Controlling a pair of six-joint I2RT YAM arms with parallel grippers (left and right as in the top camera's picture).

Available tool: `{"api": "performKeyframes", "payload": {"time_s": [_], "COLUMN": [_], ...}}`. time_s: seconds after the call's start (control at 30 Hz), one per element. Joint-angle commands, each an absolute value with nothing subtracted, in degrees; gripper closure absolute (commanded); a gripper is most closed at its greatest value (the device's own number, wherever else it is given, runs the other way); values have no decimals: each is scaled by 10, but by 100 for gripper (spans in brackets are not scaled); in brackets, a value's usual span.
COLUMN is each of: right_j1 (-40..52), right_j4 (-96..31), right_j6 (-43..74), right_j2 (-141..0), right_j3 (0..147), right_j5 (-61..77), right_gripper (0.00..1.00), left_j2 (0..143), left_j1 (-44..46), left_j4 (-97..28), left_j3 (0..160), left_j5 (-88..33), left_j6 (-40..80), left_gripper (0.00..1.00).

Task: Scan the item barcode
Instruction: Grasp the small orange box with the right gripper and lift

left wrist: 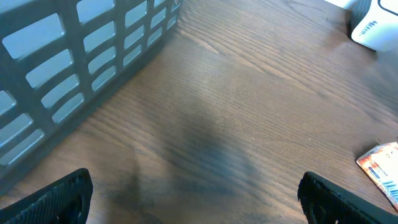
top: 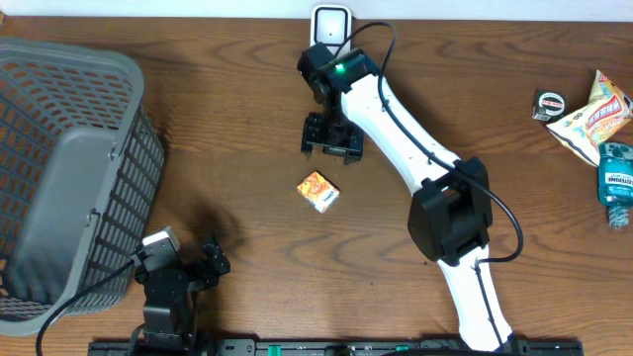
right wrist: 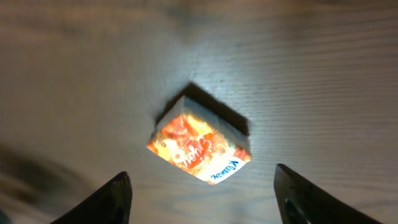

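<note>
Pincer (right wrist: 204,198) of the right arm hangs empty with jaws well apart, just in front of the white scanner (top: 330,22); the orange box (right wrist: 199,146) lies loose on the tabletop (top: 475,89) beneath it, slightly farther from the scanner, while the left pincer (left wrist: 199,202) gapes wide and empty, well away from the scanner. Whether the barcode has been read I cannot tell; lifting and presenting the box may remain
</note>
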State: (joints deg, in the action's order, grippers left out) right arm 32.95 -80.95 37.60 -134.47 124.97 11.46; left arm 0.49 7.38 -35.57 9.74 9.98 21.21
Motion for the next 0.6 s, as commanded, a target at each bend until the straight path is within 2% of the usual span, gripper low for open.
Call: {"api": "performKeyframes", "payload": {"time_s": [0.0,0.13,0.23,0.4,0.47,0.53,0.57], "right_j1": [328,326,327,326,323,321,320], "right_j4": [-800,-785,-765,-681,-642,-617,-608], "right_j6": [284,284,287,286,287,294,302], "right_j2": [-1337,-1337,-1337,-1338,-1338,-1338,-1338], "right_j3": [1205,1161,1133,1064,1028,1000,985], "right_j5": [154,154,157,207,229,233,231], "right_gripper": [36,42,42,46,52,66,76], "left_j2": [2,2,2,2,2,2,2], "left_j1": [73,73,73,73,73,73,73], "left_j4": [-360,-360,-360,-360,-360,-360,-360], "left_j3": [91,91,91,91,91,91,91], "left_j5": [106,106,106,106,106,106,106], "left_j6": [217,217,217,217,217,217,217], "left_gripper": [2,2,2,2,2,2,2]}}
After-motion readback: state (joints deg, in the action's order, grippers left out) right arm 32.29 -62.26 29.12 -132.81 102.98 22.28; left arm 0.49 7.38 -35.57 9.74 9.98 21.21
